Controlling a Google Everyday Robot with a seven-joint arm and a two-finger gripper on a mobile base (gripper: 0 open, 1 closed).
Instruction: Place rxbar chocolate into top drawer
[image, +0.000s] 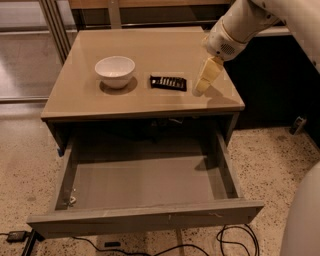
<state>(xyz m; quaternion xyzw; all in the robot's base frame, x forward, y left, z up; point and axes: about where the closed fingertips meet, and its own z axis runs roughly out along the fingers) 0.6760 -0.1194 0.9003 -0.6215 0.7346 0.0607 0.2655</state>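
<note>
One rxbar chocolate (168, 83), txt unreadable, lies beside jaws, wide open, above tabletop (150, 47).

Likely a lab: speckled floor (280, 165), loose cables (239, 239), glass partition (25, 55), the gripper (202, 86) over the cabinet top (150, 50)

A tan cabinet (150, 50) is standing on speckled floor (270, 160); black cables (220, 235) are lying in front, metal rails (54, 25) rising behind. The gripper (201, 89) is hovering over the cabinet's right side.
</note>
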